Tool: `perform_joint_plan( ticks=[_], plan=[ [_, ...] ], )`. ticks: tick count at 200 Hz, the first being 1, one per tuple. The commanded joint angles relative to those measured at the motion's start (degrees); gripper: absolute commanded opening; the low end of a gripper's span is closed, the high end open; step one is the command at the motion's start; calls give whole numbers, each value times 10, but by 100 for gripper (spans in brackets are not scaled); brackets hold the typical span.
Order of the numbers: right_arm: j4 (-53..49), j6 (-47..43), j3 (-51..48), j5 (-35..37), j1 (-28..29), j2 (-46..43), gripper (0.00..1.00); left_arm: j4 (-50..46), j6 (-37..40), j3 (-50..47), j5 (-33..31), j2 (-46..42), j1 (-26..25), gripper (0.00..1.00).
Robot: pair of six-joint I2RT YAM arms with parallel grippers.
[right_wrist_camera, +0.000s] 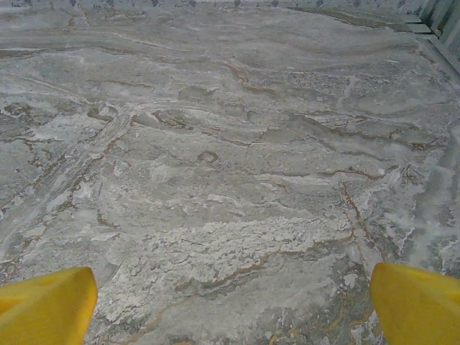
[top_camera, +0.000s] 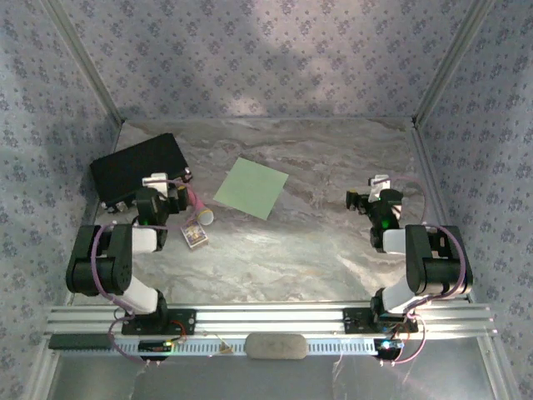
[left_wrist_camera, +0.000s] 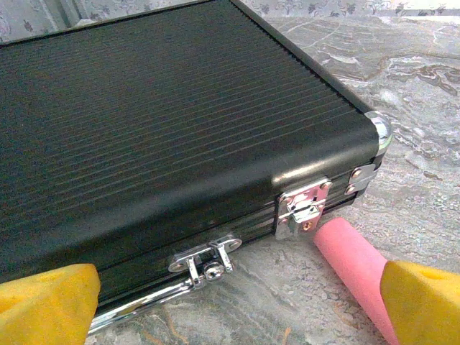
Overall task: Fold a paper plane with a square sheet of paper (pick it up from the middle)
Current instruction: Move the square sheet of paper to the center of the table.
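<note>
The square sheet of paper point(top_camera: 251, 187) is pale green and lies flat and unfolded on the marble table, turned like a diamond, left of centre. My left gripper point(top_camera: 166, 185) hovers to its left, against the black box, well apart from the sheet. In the left wrist view this gripper point(left_wrist_camera: 237, 309) stands open, its yellow fingertips point(left_wrist_camera: 47, 302) wide apart with nothing between them. My right gripper point(top_camera: 371, 190) is far to the right of the sheet. Seen from the right wrist, it point(right_wrist_camera: 233, 309) is open over bare table.
A big black box point(top_camera: 137, 167) with chrome latches point(left_wrist_camera: 305, 205) lies at the back left. A pink cylinder point(top_camera: 198, 206) rests beside it, near my left fingers point(left_wrist_camera: 424, 302). A small yellowish card box point(top_camera: 194, 236) sits just in front. Patterned walls close in the table.
</note>
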Motion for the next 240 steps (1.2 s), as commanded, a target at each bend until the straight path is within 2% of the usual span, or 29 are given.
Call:
perform_joint_plan(
  ticks=[1,178,240],
  plan=[
    [-5,2,13,-5,-1,4,99,-1,2,10,12,4,4,100],
    [-4,6,12,-1,-4,5,99,9,9,2,21,1,1,100],
    [-5,4,10,6,1,-1,99,69,31,-43,44,-27,-8,100]
  ],
)
